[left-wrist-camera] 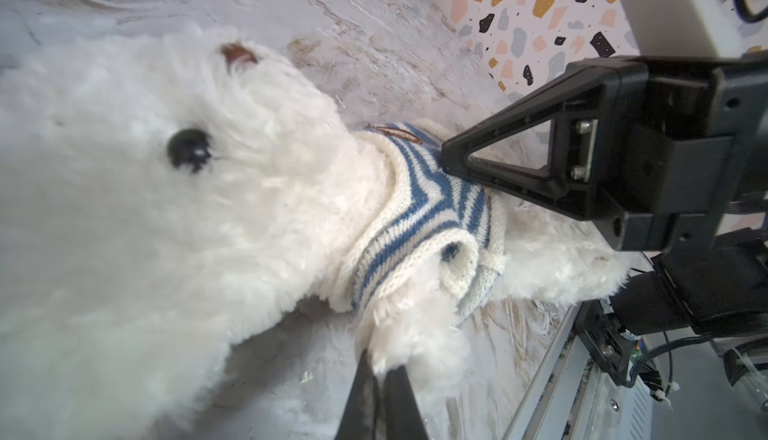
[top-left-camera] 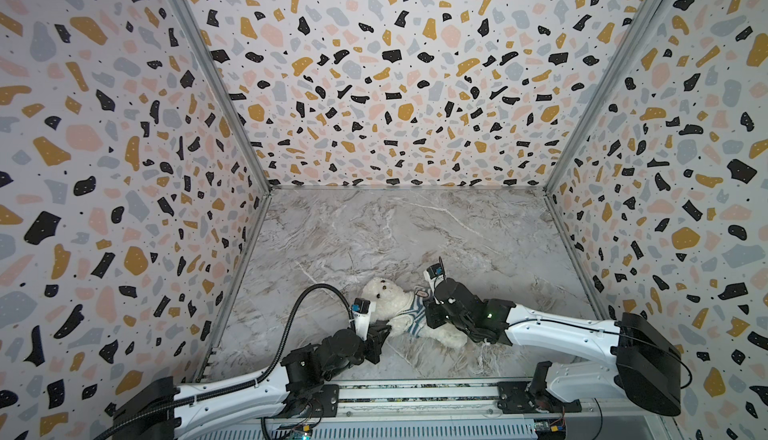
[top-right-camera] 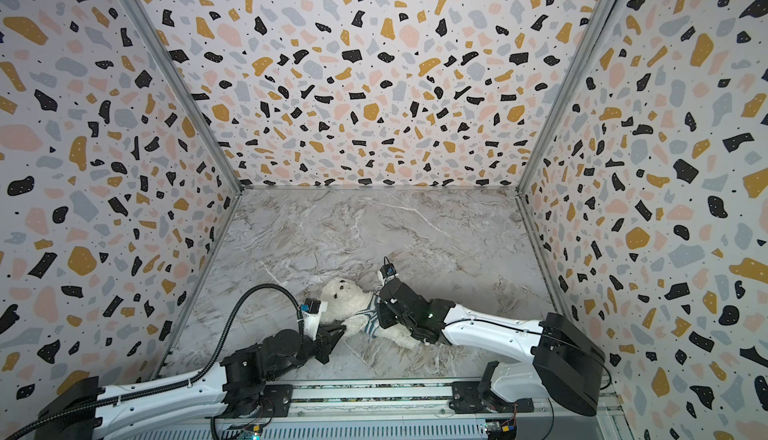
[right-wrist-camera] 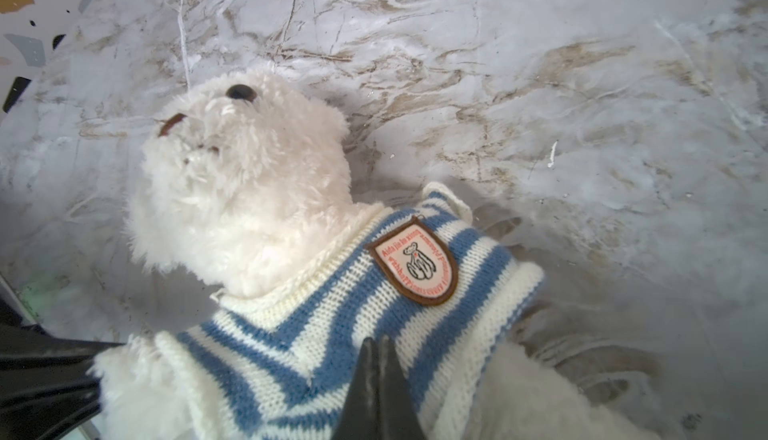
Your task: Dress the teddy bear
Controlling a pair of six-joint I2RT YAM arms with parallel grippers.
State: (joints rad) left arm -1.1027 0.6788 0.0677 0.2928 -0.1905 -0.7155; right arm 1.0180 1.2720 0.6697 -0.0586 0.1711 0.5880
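On the surface (top-left-camera: 374, 230) at six o'clock, bear (top-left-camera: 382, 292) wears shirt (top-left-camera: 411, 313). Left pincer (left-wrist-camera: 380, 375) clamps paw (left-wrist-camera: 407, 334). Right pincer (right-wrist-camera: 376, 348) pinches shirt. Other sleeve looks empty.

Both arms stretch forward and inward, wrists low. The left end effector (left-wrist-camera: 380, 369) has its fingers clamped nearly together; the right end effector (right-wrist-camera: 376, 346), tipped downward, seems fully closed too, fingertips meeting

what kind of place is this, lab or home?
Probably a lab robot cell, not a home: terrazzo-print panels wall in a marble-look tabletop, and the left arm and right arm bolt to a metal rail at its front.
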